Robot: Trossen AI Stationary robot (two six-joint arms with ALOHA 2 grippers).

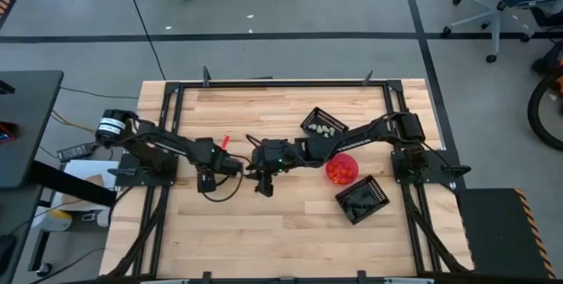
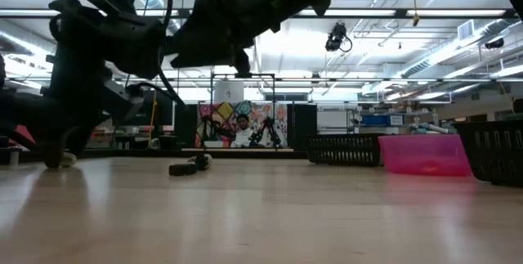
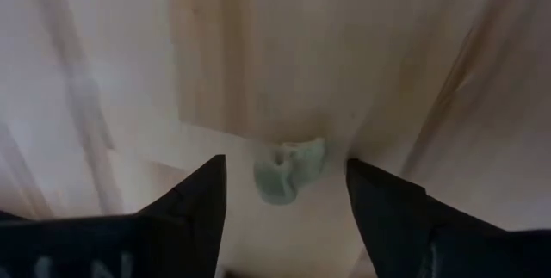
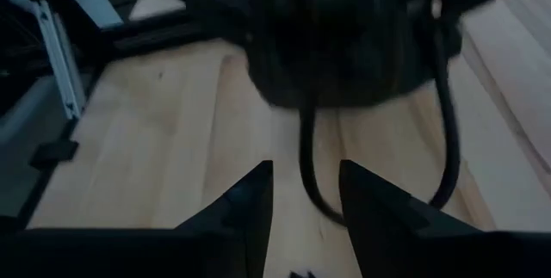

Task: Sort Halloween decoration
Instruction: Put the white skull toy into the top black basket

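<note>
Nearest the left wrist camera, a pale whitish-grey skull trinket (image 3: 288, 168) lay on the wooden table (image 1: 264, 222) between the left gripper's (image 3: 286, 200) two dark fingers (image 3: 196, 199), which stood apart on either side of it without touching it. In the high view the left arm reached in from the table's left edge, and its gripper (image 1: 206, 181) hung over the boards left of the table's middle, with a small red-orange piece (image 1: 225, 142) lying just beyond it toward the far edge. Next to the right, the right gripper (image 1: 264, 184) sat near the table's centre, its arm stretching back to the right edge; its wrist view showed the fingers (image 4: 250, 199) parted with only a narrow gap, holding nothing, and pointed at the left arm's dark body and cable. Farther right, a black slatted basket (image 1: 324, 124) toward the far edge held several whitish-grey trinkets (image 1: 324, 129). Nearer, the pink round bowl (image 1: 341, 169) was filled with orange trinkets (image 1: 340, 171), and a second black basket (image 1: 361, 200) beside it toward the near edge held dark contents that could not be told apart. In the low view a small dark object (image 2: 189, 166) lay on the table, and a person (image 2: 242, 133) sat in the room behind it.
</note>
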